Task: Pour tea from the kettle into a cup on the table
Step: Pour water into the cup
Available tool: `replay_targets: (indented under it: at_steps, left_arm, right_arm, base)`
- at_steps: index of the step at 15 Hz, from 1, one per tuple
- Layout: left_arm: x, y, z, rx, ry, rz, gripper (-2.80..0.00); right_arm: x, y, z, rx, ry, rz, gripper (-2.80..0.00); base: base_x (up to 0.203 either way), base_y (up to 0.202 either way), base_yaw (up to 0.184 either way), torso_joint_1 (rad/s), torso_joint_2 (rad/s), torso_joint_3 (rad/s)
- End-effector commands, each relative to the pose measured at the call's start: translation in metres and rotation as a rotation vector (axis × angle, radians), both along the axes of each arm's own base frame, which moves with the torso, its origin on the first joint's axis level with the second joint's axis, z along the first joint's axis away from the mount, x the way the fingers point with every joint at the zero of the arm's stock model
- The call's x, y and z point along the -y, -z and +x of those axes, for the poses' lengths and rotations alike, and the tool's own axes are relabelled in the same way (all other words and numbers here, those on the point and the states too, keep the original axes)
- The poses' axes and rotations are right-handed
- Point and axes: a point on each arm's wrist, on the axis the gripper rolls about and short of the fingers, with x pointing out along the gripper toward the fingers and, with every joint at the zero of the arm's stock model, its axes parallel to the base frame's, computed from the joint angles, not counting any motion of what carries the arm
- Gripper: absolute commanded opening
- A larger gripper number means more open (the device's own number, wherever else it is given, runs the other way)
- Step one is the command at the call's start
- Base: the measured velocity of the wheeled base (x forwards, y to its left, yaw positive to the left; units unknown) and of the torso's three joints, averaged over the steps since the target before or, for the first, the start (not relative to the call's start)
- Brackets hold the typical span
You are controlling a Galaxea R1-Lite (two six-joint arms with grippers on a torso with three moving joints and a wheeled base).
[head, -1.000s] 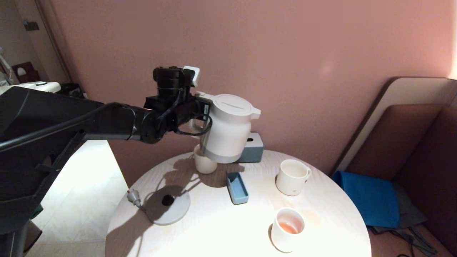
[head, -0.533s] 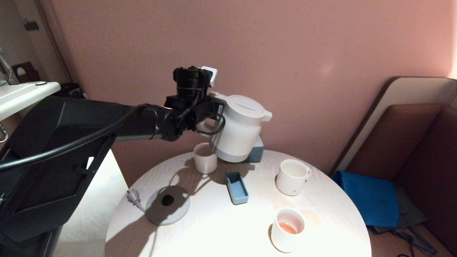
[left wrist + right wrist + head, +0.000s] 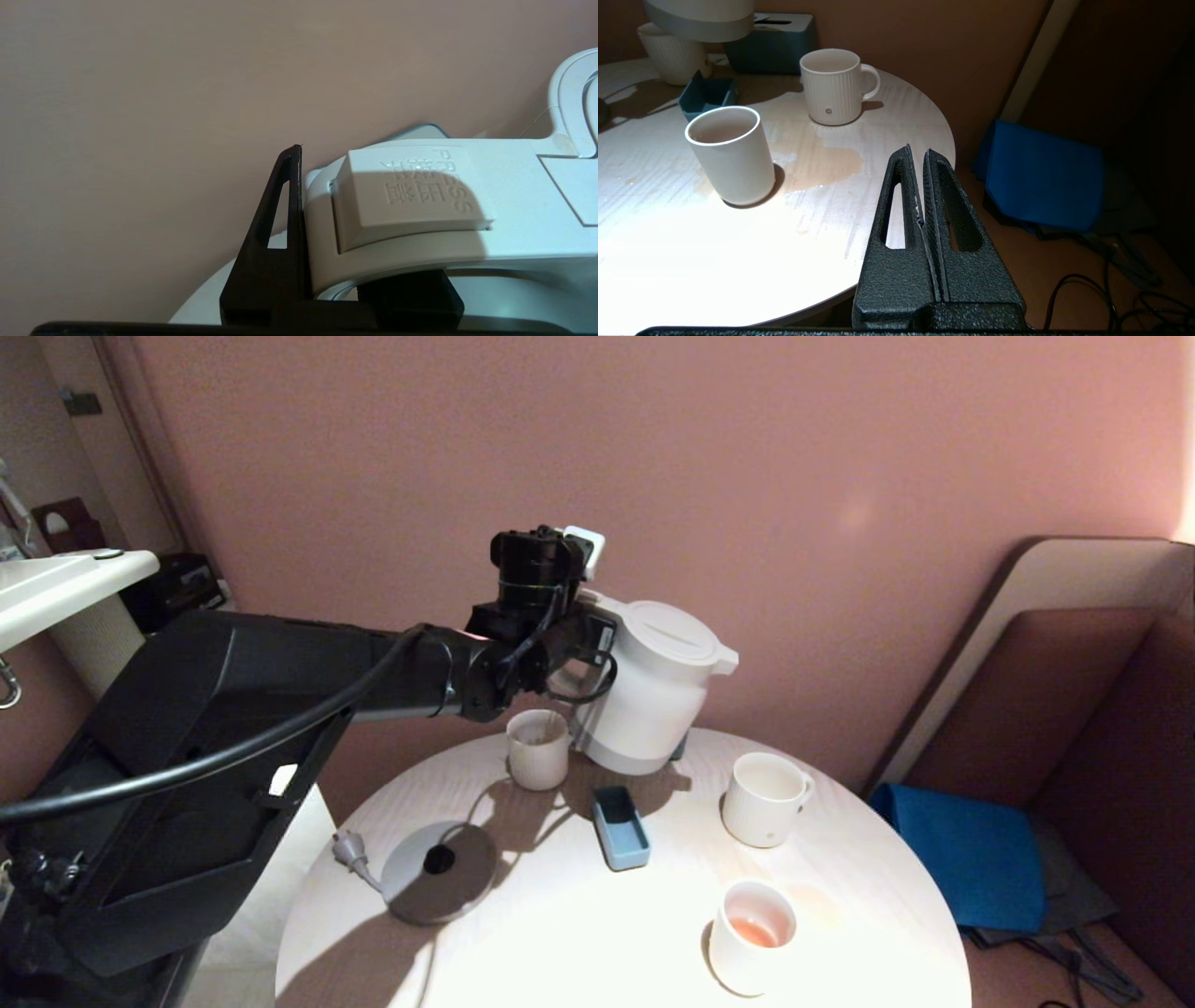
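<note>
Kettle [image 3: 653,695] is gripped by its handle in left pincer [image 3: 588,649], spout aimed twd ribbed cup [image 3: 766,798], set lower and rightward on bench [image 3: 560,933]; right pincer [image 3: 922,186] is closed, idle.

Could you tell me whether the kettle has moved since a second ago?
Yes. The kettle, held by the left gripper, has shifted rightward and lower, away from the ribbed tumbler toward the ribbed mug.

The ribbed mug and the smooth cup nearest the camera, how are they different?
The ribbed mug has fine vertical ribs and a loop handle; the smooth cup has plain walls, with no handle in view. The ribbed mug looks empty, while the smooth cup holds a little pale orange-pink tea. The ribbed mug stands farther back on the table than the smooth cup. Both are white and upright.
</note>
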Motion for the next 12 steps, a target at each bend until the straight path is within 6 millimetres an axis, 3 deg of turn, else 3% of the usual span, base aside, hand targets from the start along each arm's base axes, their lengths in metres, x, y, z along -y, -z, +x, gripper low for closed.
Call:
replay_targets:
  at_steps: [1,8,12]
  left_arm:
    - [0.005,0.004,-0.002,-0.003,0.009,0.013,-2.8]
    - [0.015,0.007,-0.006,-0.003,0.008,0.015,-2.8]
    - [-0.001,-0.011,-0.014,0.0,-0.044,-0.027,-2.8]
  right_arm:
    - [0.0,0.0,0.0,-0.001,0.0,0.001,-2.8]
    - [0.0,0.0,0.0,-0.001,0.0,0.001,-2.8]
    - [0.0,0.0,0.0,-0.001,0.0,0.0,-2.8]
  base:
    - [0.0,0.0,0.0,0.0,0.0,0.0]
    - [0.0,0.0,0.0,0.0,0.0,0.0]
    - [0.0,0.0,0.0,0.0,0.0,0.0]
